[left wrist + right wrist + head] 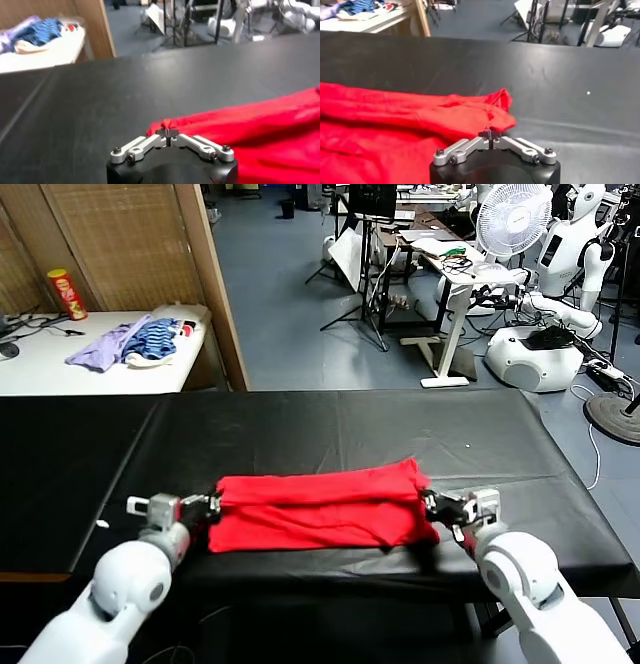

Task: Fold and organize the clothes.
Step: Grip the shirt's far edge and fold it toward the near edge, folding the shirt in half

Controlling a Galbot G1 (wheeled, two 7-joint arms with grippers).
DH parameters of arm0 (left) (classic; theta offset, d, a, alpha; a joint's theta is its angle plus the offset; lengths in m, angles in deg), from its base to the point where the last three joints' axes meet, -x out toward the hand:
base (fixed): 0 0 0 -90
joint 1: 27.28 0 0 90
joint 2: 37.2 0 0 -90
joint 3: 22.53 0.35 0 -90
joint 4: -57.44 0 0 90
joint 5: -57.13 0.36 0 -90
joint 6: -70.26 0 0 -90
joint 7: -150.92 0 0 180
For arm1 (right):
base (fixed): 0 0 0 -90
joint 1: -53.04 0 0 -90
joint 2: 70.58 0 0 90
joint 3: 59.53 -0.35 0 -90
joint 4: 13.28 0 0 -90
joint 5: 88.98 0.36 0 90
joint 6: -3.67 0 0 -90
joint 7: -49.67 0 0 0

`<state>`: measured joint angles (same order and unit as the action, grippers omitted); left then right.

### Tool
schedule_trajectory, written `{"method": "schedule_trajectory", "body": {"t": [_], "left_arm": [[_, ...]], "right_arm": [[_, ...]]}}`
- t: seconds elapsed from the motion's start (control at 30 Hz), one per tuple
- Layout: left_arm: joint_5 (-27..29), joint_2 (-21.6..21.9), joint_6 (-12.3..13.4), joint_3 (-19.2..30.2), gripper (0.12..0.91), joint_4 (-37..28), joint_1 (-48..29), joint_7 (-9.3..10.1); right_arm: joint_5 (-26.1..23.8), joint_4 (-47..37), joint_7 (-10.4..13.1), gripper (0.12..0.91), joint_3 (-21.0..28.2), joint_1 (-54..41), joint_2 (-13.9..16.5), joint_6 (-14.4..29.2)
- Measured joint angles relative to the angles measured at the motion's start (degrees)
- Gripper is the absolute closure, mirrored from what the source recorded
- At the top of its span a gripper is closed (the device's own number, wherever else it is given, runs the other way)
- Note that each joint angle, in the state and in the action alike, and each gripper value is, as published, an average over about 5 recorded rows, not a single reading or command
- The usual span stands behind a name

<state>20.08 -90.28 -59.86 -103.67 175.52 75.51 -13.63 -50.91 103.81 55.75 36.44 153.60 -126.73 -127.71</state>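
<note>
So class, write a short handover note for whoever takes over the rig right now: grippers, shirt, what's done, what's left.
Left gripper: at the red T-shirt's left end, fingers closed, a bit of red cloth pinched at the tips.
Right gripper: at the shirt's right end, fingers closed on its edge.
Shirt: near the front edge of the black table, folded into a long band.
Done: lengthwise fold.
Left: probably fold it shorter and tidy it.

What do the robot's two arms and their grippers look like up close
Both arms are smooth, rounded white shells with grey joint discs. The left gripper and right gripper each have a black body, silver metal linkage bars fastened with dark screws, and thin black fingertips. Silver blocks with small red accents sit at the wrists. No loose cables or markings show.
</note>
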Motion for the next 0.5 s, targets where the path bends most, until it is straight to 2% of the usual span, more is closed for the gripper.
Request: {"method": "schedule_trajectory", "body": {"t": [0.07, 0.17, 0.27, 0.33, 0.4, 0.5], "left_arm": [[0.7, -0.2, -0.3, -0.4, 0.777, 0.7, 1.5, -0.32], [0.6, -0.2, -0.7, -1.2, 0.628, 2.1, 3.4, -0.40], [0.0, 0.1, -1.1, -2.1, 0.426, 3.7, 4.9, -0.30], [-0.8, 0.2, -1.0, -2.8, 0.332, 4.5, 5.4, -0.19], [-2.4, 0.1, -0.3, -3.4, 0.271, 4.7, 5.2, 0.28], [-5.7, -0.9, 2.5, -3.7, 0.236, 3.8, 3.7, 2.55]], "right_arm": [[1.0, 0.9, 0.0, 0.697, -1.0, 0.7, 0.4, -0.2], [3.0, 2.2, -0.2, 0.546, -3.1, 1.4, 1.0, -0.3], [4.7, 2.4, 0.3, 0.379, -5.4, 1.2, 1.1, 0.9], [4.1, 1.8, 1.2, 0.292, -6.1, 0.4, 0.6, 2.7], [2.0, 0.8, 1.8, 0.250, -5.9, -0.8, -0.4, 4.7], [-1.9, -1.4, 2.2, 0.230, -4.1, -2.9, -2.4, 6.7]]}}
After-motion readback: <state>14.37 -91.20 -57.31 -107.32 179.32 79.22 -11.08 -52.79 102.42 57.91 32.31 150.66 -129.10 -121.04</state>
